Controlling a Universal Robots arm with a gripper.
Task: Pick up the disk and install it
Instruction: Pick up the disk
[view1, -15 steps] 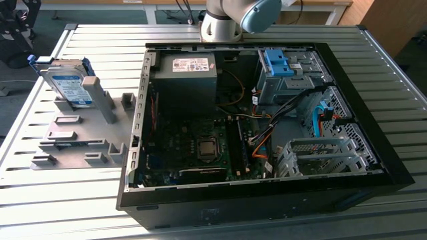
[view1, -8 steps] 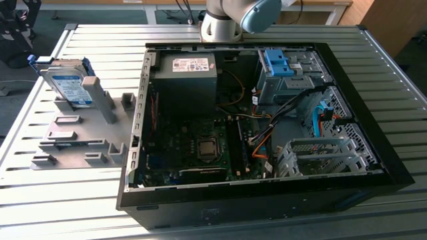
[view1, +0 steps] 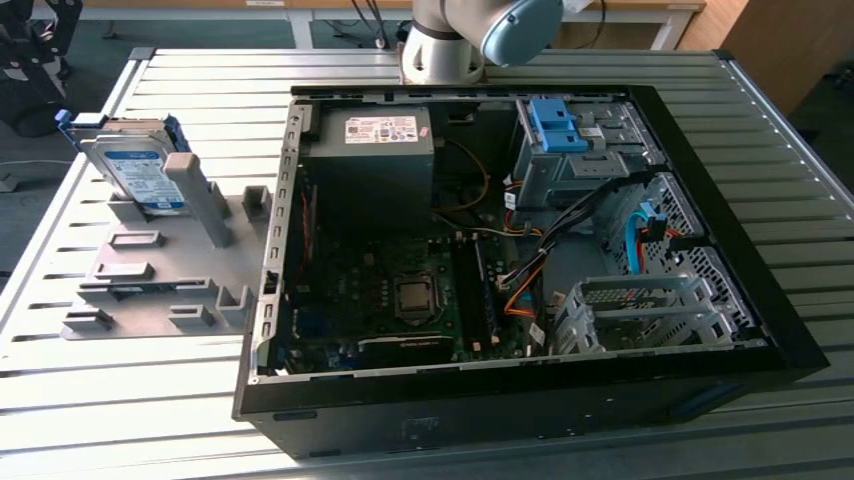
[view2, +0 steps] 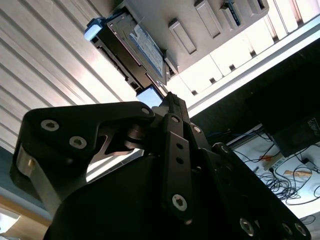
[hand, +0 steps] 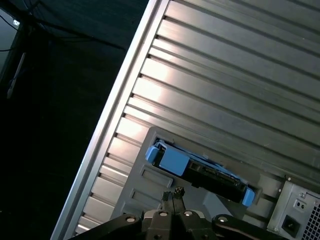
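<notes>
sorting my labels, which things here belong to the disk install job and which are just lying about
Job: disk, standing in the grey holder; hand, shut, not touching it; open computer case.
Lying about: grey power-supply box; blue bracket on the drive bay; slatted table.

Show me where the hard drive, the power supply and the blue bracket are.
hard drive (view1: 144, 172): exterior view, its label.
power supply (view1: 367, 175): exterior view, its dark face.
blue bracket (view1: 553, 124): exterior view, its middle.
</notes>
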